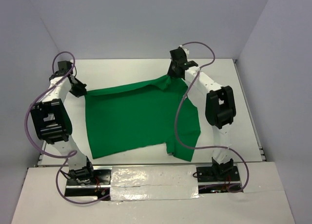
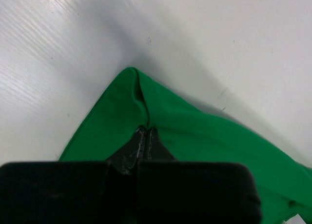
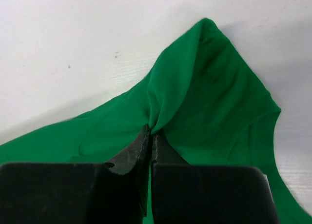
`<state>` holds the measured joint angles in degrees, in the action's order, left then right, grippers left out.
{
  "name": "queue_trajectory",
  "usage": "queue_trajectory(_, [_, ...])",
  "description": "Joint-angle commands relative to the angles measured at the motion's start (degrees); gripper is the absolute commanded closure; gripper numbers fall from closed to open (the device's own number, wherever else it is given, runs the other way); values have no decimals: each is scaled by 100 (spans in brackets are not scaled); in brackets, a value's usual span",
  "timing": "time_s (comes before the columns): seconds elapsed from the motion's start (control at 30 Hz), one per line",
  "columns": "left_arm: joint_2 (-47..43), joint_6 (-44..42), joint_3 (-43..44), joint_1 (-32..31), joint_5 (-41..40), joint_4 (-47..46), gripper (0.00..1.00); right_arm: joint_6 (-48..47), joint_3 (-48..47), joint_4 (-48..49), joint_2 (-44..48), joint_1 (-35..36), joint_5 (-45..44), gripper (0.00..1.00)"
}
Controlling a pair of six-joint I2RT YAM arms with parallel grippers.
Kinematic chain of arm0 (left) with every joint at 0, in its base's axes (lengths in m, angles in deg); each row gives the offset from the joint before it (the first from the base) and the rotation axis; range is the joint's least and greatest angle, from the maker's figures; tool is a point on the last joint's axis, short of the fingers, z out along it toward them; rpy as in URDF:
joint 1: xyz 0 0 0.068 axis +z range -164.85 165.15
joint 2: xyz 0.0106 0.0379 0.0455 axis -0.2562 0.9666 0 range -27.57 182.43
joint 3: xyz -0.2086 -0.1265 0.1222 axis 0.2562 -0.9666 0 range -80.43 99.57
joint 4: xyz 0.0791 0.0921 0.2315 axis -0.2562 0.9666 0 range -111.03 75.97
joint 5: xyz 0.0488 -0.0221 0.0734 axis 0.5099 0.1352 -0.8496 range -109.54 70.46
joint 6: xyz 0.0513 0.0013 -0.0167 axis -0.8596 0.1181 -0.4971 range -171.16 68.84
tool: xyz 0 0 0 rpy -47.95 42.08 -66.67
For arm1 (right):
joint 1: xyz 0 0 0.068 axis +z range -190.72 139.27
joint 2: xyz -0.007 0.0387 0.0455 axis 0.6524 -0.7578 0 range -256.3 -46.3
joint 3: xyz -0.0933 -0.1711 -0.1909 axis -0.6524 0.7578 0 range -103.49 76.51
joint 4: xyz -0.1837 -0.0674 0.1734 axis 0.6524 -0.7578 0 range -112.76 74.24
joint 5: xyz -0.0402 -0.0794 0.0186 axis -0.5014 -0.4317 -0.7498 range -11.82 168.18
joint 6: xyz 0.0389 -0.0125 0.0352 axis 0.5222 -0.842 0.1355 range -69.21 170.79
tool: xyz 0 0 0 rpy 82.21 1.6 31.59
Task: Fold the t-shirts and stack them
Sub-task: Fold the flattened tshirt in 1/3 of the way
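A green t-shirt (image 1: 141,119) is spread across the white surface (image 1: 229,82). Its far corners are gripped by the left claw (image 1: 82,91) and the right claw (image 1: 171,73).

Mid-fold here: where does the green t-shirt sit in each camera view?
Top external: t-shirt spread mid-table between the arms.
Left wrist: lower centre and right, corner pinched by the left gripper.
Right wrist: centre to right, fold pinched by the right gripper.
Shared landmark: the white table.

The white, ribbed table (image 1: 126,70) carries a single green t-shirt (image 1: 136,121) spread mostly flat across its middle, one sleeve toward 5 o'clock, corners puckered at 10 and 1 o'clock.
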<state>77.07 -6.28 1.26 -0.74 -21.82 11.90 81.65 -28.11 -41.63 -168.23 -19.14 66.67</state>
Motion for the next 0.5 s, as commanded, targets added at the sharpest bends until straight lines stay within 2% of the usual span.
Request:
queue_trajectory(0.0, [-444, -164, -100, -13, -158, -23, 100, 79, 195, -234, 599, -49, 140, 100])
queue_trajectory(0.23, [-655, -269, -276, -13, -185, 135, 100, 140, 600, -586, 951, -58, 122, 100])
queue_trajectory(0.47, [-770, -252, -487, -13, -167, 82, 100, 281, 1846, -288, 1671, -49, 219, 100])
